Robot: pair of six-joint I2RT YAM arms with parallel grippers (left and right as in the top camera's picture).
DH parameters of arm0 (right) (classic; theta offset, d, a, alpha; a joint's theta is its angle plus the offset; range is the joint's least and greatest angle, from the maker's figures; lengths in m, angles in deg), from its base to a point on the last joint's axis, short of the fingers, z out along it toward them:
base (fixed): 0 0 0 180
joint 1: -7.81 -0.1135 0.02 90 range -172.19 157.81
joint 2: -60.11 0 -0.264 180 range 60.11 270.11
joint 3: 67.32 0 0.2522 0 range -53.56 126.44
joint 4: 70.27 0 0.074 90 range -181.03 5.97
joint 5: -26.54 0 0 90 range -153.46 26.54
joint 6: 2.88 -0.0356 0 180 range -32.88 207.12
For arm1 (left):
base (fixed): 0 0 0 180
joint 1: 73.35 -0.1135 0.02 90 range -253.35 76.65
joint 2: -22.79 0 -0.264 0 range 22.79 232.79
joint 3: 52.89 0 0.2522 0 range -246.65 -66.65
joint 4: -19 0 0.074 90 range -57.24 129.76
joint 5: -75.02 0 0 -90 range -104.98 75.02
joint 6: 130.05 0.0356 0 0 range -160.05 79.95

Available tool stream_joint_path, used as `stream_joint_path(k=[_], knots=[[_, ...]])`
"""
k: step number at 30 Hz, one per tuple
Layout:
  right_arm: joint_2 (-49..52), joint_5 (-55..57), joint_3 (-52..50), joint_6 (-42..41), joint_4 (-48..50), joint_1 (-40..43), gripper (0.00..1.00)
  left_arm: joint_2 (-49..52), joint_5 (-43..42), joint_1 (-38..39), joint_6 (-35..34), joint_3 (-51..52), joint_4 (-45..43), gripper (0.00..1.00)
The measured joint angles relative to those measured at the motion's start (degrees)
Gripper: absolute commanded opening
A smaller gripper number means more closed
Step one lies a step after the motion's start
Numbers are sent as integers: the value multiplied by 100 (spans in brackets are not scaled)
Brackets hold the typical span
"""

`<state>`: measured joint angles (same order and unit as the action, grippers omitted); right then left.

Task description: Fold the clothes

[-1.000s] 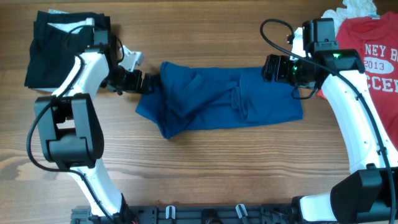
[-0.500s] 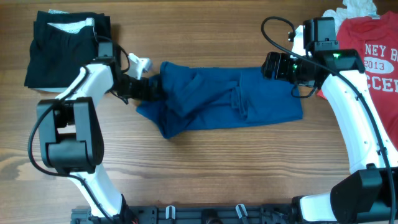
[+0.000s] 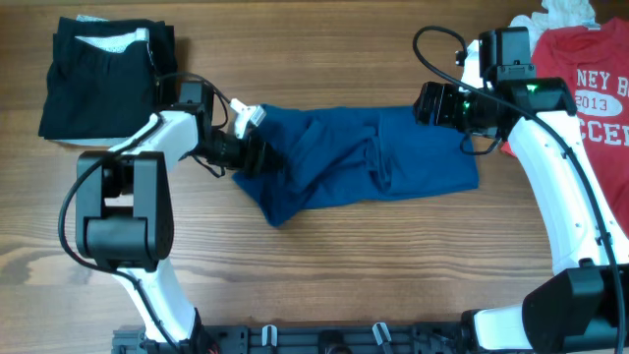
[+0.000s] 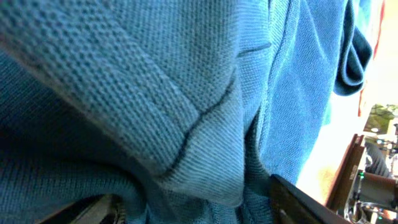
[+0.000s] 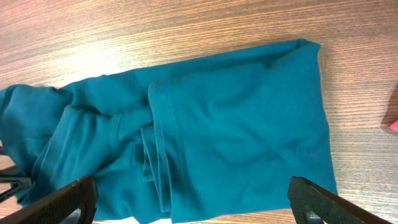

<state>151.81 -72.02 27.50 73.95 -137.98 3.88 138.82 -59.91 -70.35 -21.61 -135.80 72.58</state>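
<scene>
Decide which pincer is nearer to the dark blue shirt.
Left. The left pincer is pressed into the left end of the dark blue shirt, fabric bunched between its fingers. The right pincer hangs open above the shirt's right end, not touching.

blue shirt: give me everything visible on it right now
The blue shirt is plain dark blue soft knit, no print, lying crumpled in a long strip across the wooden table, loosely folded, a hemmed edge and creases running across its middle. Right end lies flat; left end is bunched against the left end effector, fabric between its fingers, grip unconfirmed. The right end effector hangs open above its right part, apart from it.
</scene>
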Motion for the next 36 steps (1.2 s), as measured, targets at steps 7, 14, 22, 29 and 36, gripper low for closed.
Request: stream_joint_path(k=[7, 14, 22, 29, 36], knots=[[0, -2, 0, -4, -2, 2, 98, 0, -15, 142, -96, 11, -153, 64], [0, -2, 0, -22, -4, 0, 98, 35, 199, 544, -188, 48, -289, 4], [0, -74, -2, -258, -133, 2, 34, -4, 684, 260, -874, 52, -321, 4], [122, -369, -258, -575, -42, 2, 4, -988, 1235, -767, -1342, 55, -127, 4], [787, -1010, -872, -616, 610, -79, 4, -1777, 1569, -892, -1412, 50, 223, 4]])
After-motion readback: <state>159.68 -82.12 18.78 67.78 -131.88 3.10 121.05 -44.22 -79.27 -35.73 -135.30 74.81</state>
